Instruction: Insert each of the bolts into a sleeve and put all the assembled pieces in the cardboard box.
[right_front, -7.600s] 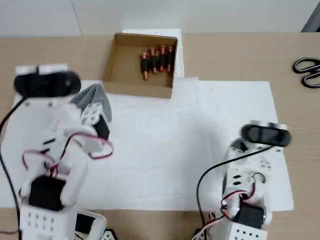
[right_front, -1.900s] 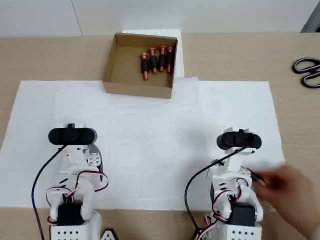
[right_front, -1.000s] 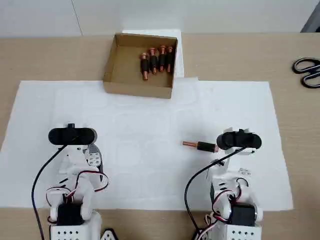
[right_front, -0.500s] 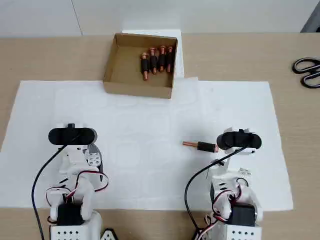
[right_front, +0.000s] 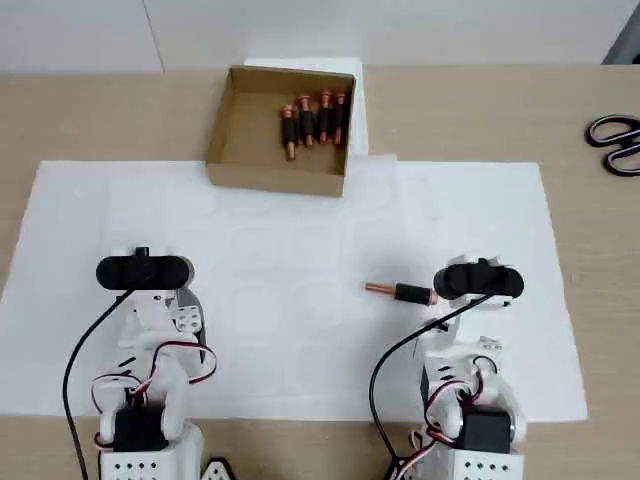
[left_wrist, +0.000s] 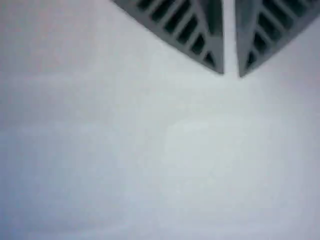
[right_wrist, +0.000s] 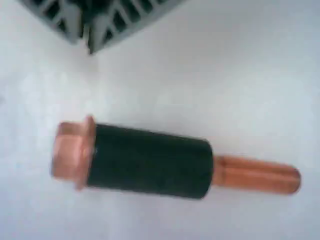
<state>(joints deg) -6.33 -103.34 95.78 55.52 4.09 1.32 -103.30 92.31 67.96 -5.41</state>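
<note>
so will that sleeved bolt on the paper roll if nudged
Likely: the sleeve is round and lies on its side on flat paper. The wider bolt head would probably make it curve. The piece looks rigid and probably heavy for its size.

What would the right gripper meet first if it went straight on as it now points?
Probably the white paper just beyond its tips: the right gripper points down at it. The sleeved bolt lies close beside that line; depth is unclear, so a graze is possible.
</note>
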